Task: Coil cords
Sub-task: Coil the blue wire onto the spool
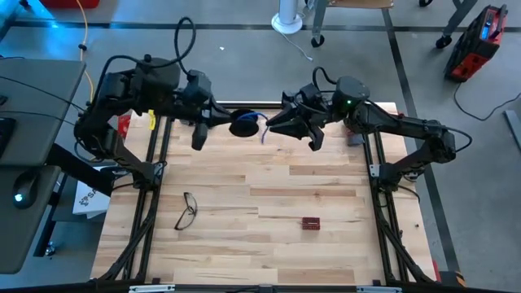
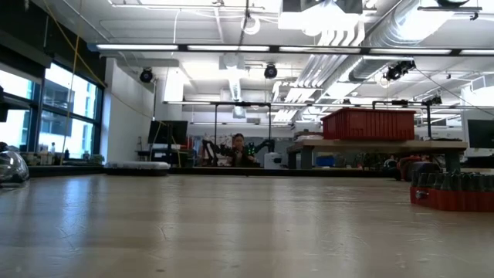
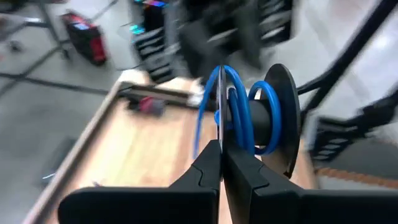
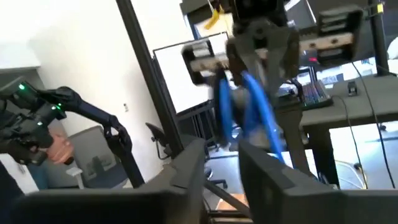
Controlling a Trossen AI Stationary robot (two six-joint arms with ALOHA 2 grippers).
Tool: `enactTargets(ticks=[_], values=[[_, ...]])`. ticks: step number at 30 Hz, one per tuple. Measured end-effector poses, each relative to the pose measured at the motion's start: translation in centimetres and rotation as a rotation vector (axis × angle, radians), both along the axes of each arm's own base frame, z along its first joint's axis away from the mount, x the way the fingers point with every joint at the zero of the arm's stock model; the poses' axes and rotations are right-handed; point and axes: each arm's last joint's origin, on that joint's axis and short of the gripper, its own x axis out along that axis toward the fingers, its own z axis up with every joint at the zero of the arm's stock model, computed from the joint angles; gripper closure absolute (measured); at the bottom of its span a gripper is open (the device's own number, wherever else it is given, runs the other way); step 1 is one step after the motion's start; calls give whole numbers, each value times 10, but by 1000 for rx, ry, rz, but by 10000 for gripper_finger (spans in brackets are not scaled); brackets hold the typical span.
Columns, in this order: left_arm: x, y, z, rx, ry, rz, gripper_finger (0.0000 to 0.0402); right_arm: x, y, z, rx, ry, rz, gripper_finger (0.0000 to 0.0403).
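A blue cable [image 1: 259, 122] is wound on a small black spool [image 1: 242, 124], which is held in the air above the table's far edge, between my two grippers. My left gripper [image 1: 221, 120] is shut on the spool; its wrist view shows the blue turns [image 3: 239, 112] around the dark core, between two flanges. A short blue tail [image 1: 264, 135] hangs down from the spool. My right gripper [image 1: 273, 124] is open just to the spool's right, and the blue strands [image 4: 252, 106] show ahead of its fingers [image 4: 222, 163]. My left gripper pinches the spool's near thin flange [image 3: 219, 121] at its rim between its two fingers [image 3: 208, 165]. The fingers come slanting down from the table's left. The spool is lifted clear of the table with its axis level. Whether my right gripper touches the cable I cannot tell.
Eyeglasses [image 1: 187, 210] lie on the wooden table [image 1: 269, 252] at the near left. A small red block [image 1: 309, 222] lies at the near middle right. Both also show in the low view, the glasses [image 2: 11, 166] and the block [image 2: 451, 193].
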Motion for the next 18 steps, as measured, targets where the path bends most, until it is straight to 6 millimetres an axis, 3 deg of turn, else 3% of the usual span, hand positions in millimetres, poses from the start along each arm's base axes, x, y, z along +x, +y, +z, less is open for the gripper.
enactTargets(ticks=[6, 12, 18], values=[[1, 3, -3, 155, 45, 15, 401, -7, 8, 20, -164, -49, -30, 239], [15, 6, -10, 288, 100, 40, 401, -16, 16, 34, -441, 82, -228, 244], [27, 6, -12, 294, 79, 36, 401, -21, 21, 44, -529, 92, -318, 261]])
